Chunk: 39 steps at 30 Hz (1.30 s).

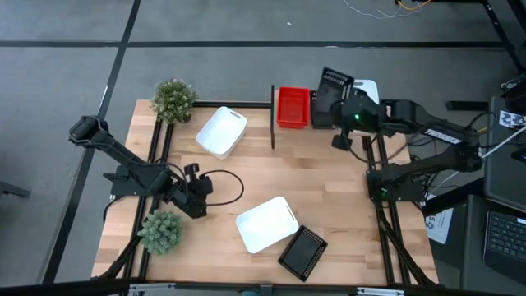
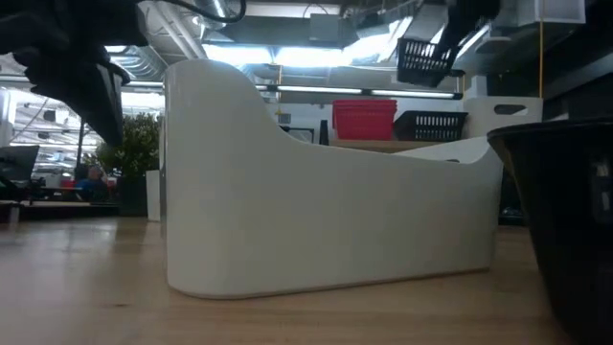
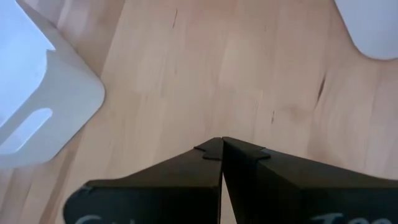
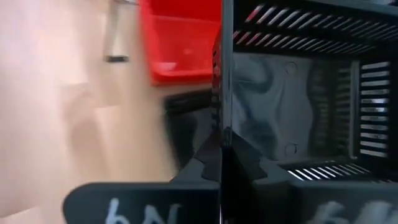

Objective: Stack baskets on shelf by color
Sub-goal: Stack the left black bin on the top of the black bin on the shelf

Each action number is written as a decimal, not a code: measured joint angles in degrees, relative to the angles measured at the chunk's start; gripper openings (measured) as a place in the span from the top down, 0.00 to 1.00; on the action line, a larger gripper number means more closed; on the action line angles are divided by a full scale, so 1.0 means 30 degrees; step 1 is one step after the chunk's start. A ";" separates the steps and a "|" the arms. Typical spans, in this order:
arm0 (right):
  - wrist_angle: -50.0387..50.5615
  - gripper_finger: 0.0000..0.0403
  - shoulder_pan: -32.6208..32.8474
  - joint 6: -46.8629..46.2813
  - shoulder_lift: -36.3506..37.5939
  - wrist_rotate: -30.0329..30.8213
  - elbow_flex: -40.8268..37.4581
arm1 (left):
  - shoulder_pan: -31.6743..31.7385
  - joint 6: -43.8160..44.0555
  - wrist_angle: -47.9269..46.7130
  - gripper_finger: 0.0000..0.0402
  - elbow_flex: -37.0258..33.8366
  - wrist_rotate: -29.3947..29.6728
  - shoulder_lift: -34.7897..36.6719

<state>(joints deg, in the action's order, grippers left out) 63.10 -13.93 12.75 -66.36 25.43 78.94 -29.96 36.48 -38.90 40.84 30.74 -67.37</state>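
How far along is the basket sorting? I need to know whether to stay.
Partly done. The red basket already sits on the shelf. The right gripper is shut on a black basket, held above the shelf. Two white baskets and another black basket remain on the table. The left gripper waits shut.

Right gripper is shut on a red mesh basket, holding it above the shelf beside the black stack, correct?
Not quite: the right gripper is shut on a black mesh basket, not a red one. The right wrist view shows it; the red mesh basket sits on the light-wood shelf alongside.
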 joint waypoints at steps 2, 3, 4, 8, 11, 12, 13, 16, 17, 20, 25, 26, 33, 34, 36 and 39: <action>-0.1240 1.00 -0.1330 0.1391 0.0021 -0.0045 -0.0805 | 0.0257 -0.0153 0.0064 1.00 0.0000 -0.0021 0.0000; -0.1553 1.00 -0.2019 0.2036 -0.0029 -0.0329 -0.0981 | 0.0396 -0.0254 0.0061 1.00 0.0000 -0.0021 0.0000; -0.1779 1.00 -0.2733 0.2659 -0.0087 -0.0838 -0.1050 | 0.0562 -0.0311 0.0068 1.00 0.0000 -0.0015 0.0000; -0.1612 1.00 -0.5488 0.3550 -0.0400 -0.4067 -0.0767 | 0.1373 -0.0354 0.0068 1.00 0.0000 -0.0028 0.0000; -0.0714 1.00 -0.7096 0.4389 -0.0455 -0.6686 -0.0613 | 0.2029 -0.0375 0.0092 1.00 0.0000 -0.0025 0.0000; -0.0433 1.00 -0.7516 0.4615 -0.0462 -0.7601 -0.0613 | 0.2270 -0.0453 0.0128 1.00 0.0000 -0.0036 0.0000; -0.0245 1.00 -0.7830 0.4879 -0.0477 -0.8418 -0.0613 | 0.2513 -0.0657 0.0184 1.00 0.0000 -0.0035 0.0000; -0.0086 1.00 -0.8230 0.5620 -0.0477 -1.0375 -0.0613 | 0.3013 -0.1711 0.0640 1.00 0.0000 -0.0024 0.0000; -0.0089 1.00 -0.8238 0.5884 -0.0477 -1.0630 -0.0613 | 0.3172 -0.2094 0.0844 1.00 0.0000 -0.0036 0.0000; -0.0161 1.00 -0.8234 0.6665 -0.0556 -1.0731 -0.0745 | 0.3563 -0.2904 0.1594 1.00 0.0000 -0.0050 0.0000; -0.0166 1.00 -0.8234 0.6792 -0.0681 -0.9839 -0.2144 | 0.3755 -0.3702 0.2566 1.00 0.0000 -0.0046 0.0000; -0.0247 1.00 -0.8234 0.6796 -0.0681 -0.9767 -0.2356 | 0.3755 -0.3860 0.2661 1.00 0.0000 -0.0050 0.0000; -0.0570 1.00 -0.8227 0.6515 -0.0674 -0.9726 -0.2973 | 0.3755 -0.4361 0.2902 1.00 0.0000 -0.0050 0.0000; -0.0590 0.99 -0.8227 0.6418 -0.0680 -0.9731 -0.2980 | 0.3755 -0.4361 0.2902 1.00 0.0000 -0.0050 0.0000; -0.0685 0.96 -0.8227 0.6348 -0.0674 -0.9729 -0.2980 | 0.3755 -0.4353 0.2909 1.00 0.0000 -0.0050 0.0000; -0.0869 0.89 -0.8106 0.6340 -0.0674 -0.9682 -0.2980 | 0.3755 -0.4353 0.3012 1.00 0.0000 -0.0050 0.0000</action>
<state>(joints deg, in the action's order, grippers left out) 60.49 -38.25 31.77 -68.38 -3.62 70.00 -18.70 23.42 -29.86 40.84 30.59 -67.37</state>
